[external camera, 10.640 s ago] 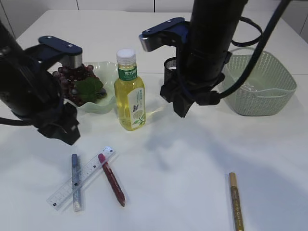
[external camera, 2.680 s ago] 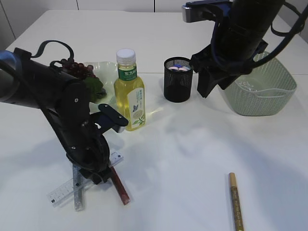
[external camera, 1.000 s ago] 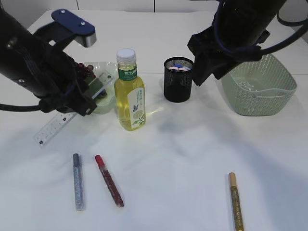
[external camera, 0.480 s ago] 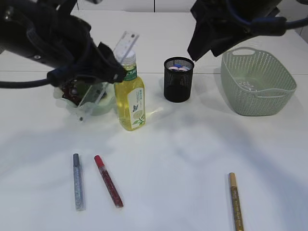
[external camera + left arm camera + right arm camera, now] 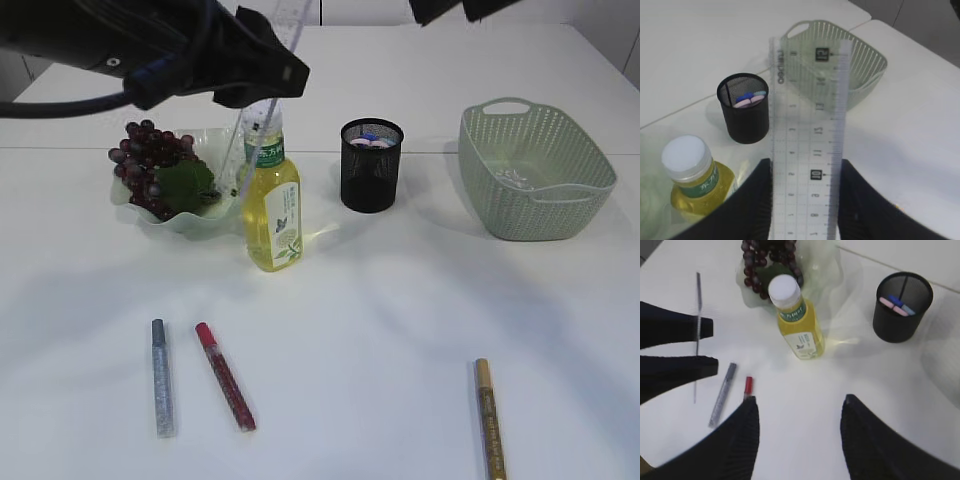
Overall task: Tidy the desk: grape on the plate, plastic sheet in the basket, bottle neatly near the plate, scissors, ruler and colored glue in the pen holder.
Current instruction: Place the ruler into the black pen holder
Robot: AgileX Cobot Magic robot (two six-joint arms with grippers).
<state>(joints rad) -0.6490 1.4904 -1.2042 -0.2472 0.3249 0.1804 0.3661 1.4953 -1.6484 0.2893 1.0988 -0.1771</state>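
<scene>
White matte worktop, smooth, seam line across the back. Pale green plastic basket, perforated lattice walls, rounded rectangle, handle slots; a clear plastic sheet lies in its bottom, hard to make out. Light green wavy-rimmed translucent plate carries the dark red grape bunch with a green leaf. Bottle stands upright just right of the plate, clear plastic, yellow liquid, white ribbed cap, green label. Black wire-mesh pen holder, cylindrical, between bottle and basket; pink and blue handle tips show inside, likely the scissors.

My left jaws are clenched on the clear plastic ruler, which I hold up off the worktop, long edge pointing toward pen holder and basket in my wrist view; printed numbers readable. My right jaws are spread wide, nothing between them, high above bottle and plate.

On the worktop front: gold glue pen at right, red glitter glue pen and silver glitter glue pen at left, near each other, all thin tubes lying flat.
</scene>
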